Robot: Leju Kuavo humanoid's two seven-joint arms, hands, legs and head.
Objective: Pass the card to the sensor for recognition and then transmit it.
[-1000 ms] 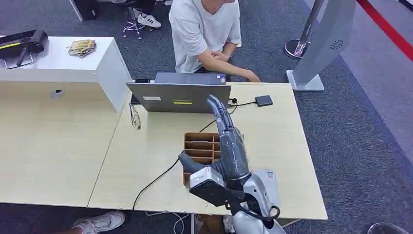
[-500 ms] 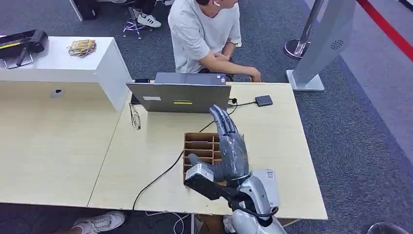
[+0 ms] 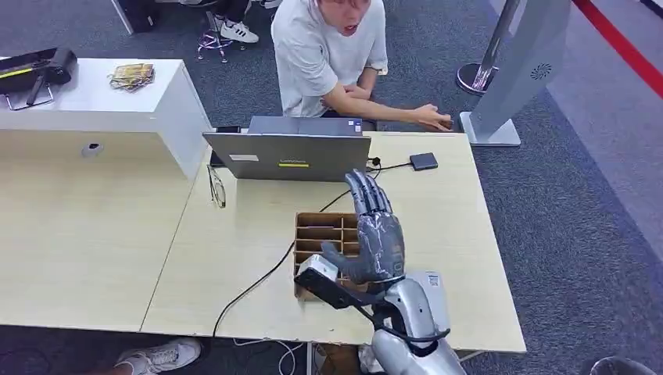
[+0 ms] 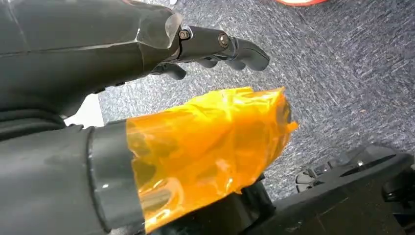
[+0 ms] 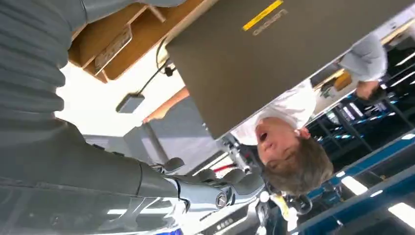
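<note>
Wooden organizer (image 3: 319, 232) partly hidden behind empty, spread right hand (image 3: 374, 234).

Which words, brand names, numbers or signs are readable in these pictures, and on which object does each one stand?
Only Lenovo can be read with certainty.
Grey laptop lid: a yellow strip with the brand word Lenovo beside it, too small and blurred in the head view but readable, upside down, in the right wrist view.
Pale sticker on the same lid: too small to read.
Label in the brown wooden divided box: blurred.

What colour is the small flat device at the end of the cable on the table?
Dark grey device, best in the head view.
</note>
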